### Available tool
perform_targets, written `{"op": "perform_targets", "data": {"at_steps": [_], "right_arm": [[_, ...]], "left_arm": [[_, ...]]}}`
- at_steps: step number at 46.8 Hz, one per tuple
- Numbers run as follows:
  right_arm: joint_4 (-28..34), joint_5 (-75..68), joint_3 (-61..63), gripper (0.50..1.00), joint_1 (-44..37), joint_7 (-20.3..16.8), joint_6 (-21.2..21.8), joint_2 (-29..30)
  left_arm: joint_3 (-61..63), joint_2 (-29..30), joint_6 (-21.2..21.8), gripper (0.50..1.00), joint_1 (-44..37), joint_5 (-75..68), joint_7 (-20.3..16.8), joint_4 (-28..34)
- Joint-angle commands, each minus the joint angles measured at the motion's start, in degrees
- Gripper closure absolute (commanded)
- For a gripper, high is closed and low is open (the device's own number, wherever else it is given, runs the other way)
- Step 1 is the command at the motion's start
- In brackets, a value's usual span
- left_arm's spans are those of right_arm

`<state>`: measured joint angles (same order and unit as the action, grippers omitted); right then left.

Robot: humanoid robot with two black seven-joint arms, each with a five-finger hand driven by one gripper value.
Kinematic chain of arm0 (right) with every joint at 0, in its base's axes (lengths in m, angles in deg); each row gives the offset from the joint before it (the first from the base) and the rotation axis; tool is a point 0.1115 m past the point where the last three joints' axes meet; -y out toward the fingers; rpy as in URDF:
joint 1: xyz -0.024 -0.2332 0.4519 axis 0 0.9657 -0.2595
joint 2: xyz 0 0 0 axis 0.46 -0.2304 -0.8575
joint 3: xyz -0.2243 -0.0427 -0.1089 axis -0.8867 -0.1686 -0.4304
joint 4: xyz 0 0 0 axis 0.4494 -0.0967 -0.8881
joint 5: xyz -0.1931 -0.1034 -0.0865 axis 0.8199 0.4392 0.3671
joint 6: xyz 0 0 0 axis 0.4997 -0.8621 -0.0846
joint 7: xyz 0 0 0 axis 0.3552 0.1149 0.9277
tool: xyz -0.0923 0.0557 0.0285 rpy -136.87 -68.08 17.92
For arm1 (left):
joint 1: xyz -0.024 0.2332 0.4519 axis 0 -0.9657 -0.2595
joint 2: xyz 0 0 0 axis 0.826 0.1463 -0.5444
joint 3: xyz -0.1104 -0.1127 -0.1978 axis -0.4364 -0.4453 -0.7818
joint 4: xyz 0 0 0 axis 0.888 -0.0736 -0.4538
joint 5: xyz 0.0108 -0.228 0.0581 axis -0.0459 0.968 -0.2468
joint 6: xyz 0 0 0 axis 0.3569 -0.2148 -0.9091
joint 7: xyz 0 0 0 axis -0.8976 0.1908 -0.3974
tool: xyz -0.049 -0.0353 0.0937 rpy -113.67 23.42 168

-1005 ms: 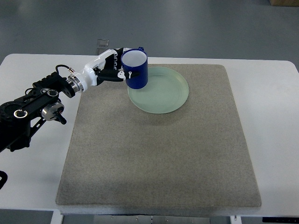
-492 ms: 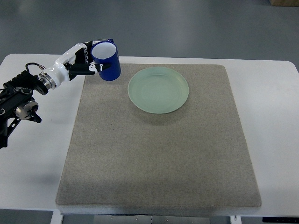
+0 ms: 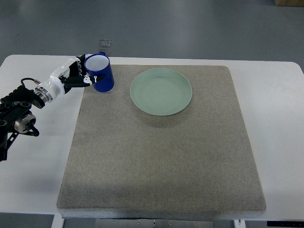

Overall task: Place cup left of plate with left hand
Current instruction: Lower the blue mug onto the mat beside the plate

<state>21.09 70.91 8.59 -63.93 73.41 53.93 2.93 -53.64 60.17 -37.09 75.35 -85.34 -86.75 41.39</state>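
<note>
Blue cup (image 3: 99, 73) stands roughly upright, long axis near vertical, mouth up and white interior showing nothing inside; it sits at the mat's (image 3: 161, 156) far-left corner, left of the pale green plate (image 3: 161, 91), which holds nothing. Left hand (image 3: 78, 75) grasps the cup's left side, fingers wrapped around it; whether the base touches the mat is unclear.
</note>
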Motion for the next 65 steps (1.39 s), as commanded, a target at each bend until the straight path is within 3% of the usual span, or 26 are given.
{"op": "perform_targets", "data": {"at_steps": [1,16,25,41,45,65], "right_arm": [[0.0,0.0,0.0,0.568,0.0,0.0,0.0,0.0],[0.0,0.0,0.0,0.568,0.0,0.0,0.0,0.0],[0.0,0.0,0.0,0.568,0.0,0.0,0.0,0.0],[0.0,0.0,0.0,0.568,0.0,0.0,0.0,0.0],[0.0,0.0,0.0,0.568,0.0,0.0,0.0,0.0],[0.0,0.0,0.0,0.568,0.0,0.0,0.0,0.0]], "left_arm": [[0.0,-0.7,0.5,0.849,-0.3,-0.2,-0.2,0.1],[0.0,-1.6,0.9,0.834,-1.2,0.0,-0.2,0.9],[0.1,-1.6,3.8,0.731,-1.5,-0.5,-0.3,0.9],[0.0,-1.7,4.0,0.607,-2.4,0.0,-0.2,0.9],[0.0,-1.7,4.1,0.547,-2.5,0.1,-0.2,0.9],[0.0,-1.7,4.0,0.508,-2.6,0.2,-0.2,0.5]]}}
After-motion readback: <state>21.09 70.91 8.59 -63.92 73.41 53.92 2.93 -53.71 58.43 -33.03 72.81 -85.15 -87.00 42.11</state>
